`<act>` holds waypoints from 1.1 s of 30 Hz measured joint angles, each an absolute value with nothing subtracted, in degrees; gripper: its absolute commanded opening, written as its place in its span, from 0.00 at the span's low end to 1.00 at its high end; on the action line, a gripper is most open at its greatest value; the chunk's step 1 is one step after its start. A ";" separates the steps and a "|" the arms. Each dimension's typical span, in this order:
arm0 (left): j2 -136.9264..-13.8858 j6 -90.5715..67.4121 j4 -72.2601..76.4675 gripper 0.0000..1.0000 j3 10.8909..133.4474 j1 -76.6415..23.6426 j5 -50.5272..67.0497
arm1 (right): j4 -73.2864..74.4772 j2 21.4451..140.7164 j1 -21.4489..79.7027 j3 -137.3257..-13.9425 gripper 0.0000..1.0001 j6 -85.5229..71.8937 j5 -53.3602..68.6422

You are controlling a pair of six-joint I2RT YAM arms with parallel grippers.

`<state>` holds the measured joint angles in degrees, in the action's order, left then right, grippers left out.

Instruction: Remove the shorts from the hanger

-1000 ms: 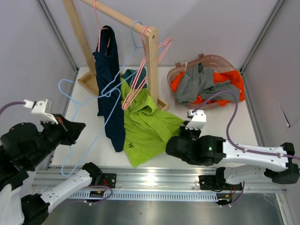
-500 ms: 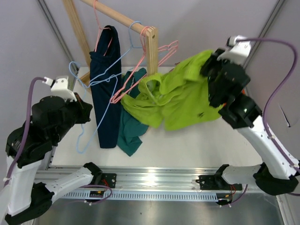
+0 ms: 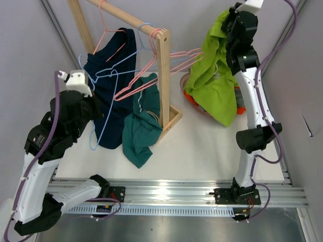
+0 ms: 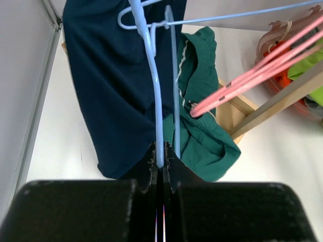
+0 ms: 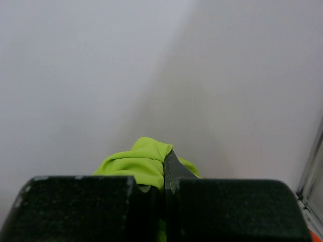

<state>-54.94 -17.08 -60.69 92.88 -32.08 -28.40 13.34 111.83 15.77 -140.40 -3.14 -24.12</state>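
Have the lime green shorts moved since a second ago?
Yes. The lime green shorts were held lower, in front of the wooden rack post; now they hang up and to its right, clamped in the right gripper.

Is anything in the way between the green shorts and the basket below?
Nothing visible. The lime green shorts hang from the right gripper above the basket. Pink hangers reach their side, maybe caught.

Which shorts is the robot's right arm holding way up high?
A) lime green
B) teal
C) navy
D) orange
A: the right gripper is pinched shut on the lime green shorts, which hang down from it in the top view.
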 measured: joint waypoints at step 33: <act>-77.56 -4.43 -54.24 0.00 115.37 -25.30 11.29 | -1.93 86.87 4.03 -71.75 0.99 -22.28 -23.38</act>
